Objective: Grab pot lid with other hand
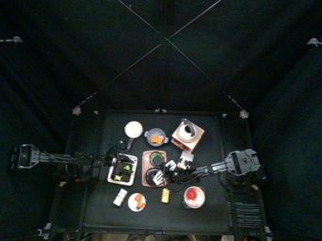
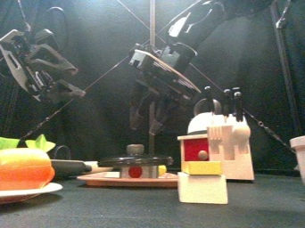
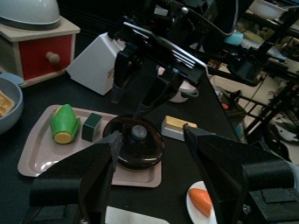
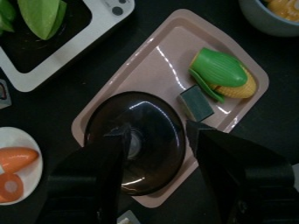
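Two grippers flank the pot lid [image 4: 138, 144], which sits raised on something on a pink tray [image 4: 163, 52] mid-tabletop. The right gripper [image 4: 152, 188] hovers directly above it, spread wide for its knob; farther off, the left gripper [image 3: 149, 171] waits, likewise spread.

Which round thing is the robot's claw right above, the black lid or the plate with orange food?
The black pot lid on the pink tray: the right gripper hangs over it. The plate with orange food lies off to the side.

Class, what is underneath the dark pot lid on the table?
The pot lid rests on something on a pink tray, beside a green and yellow toy. The front view shows something red under its rim. Anything else beneath it is covered.
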Available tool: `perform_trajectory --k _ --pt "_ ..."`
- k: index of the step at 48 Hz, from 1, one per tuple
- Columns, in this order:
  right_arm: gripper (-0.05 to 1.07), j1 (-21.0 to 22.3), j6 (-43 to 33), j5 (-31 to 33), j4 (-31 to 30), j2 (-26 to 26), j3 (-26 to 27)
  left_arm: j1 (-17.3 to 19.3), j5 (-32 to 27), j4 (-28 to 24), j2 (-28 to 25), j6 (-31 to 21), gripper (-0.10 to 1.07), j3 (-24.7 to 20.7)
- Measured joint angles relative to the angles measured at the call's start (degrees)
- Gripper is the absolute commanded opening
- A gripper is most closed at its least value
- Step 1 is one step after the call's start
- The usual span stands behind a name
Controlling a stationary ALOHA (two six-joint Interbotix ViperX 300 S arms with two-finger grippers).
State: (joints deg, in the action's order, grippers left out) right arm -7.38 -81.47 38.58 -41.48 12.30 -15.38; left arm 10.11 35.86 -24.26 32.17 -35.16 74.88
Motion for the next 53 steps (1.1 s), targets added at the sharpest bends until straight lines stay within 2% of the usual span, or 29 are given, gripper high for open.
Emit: perform_trajectory --k 14,24,33,41,53 --pt "0.86 0.00 -0.35 0.00 -3.25 -6.06 -1.05 -0.70 -0.88 0.00 -0.18 0.18 0.93 -0.97" --pt "0.86 0.00 -0.62 0.09 -7.65 -11.07 -3.69 -2.20 -6.50 -1.76 -3.43 0.44 0.95 -4.75" --pt "0.86 0.44 -0.88 0.09 -8.96 -14.50 -6.24 -4.92 -10.11 -3.78 -8.96 3.52 0.95 -9.23" --pt "0.86 1.41 -0.88 0.09 -9.14 -16.79 -8.26 -5.54 -10.37 -3.52 -15.12 5.71 0.95 -12.22" --pt "0.86 2.81 -0.97 0.09 -9.05 -20.48 -11.43 -7.56 -10.55 -3.34 -25.14 6.33 0.94 -17.23"
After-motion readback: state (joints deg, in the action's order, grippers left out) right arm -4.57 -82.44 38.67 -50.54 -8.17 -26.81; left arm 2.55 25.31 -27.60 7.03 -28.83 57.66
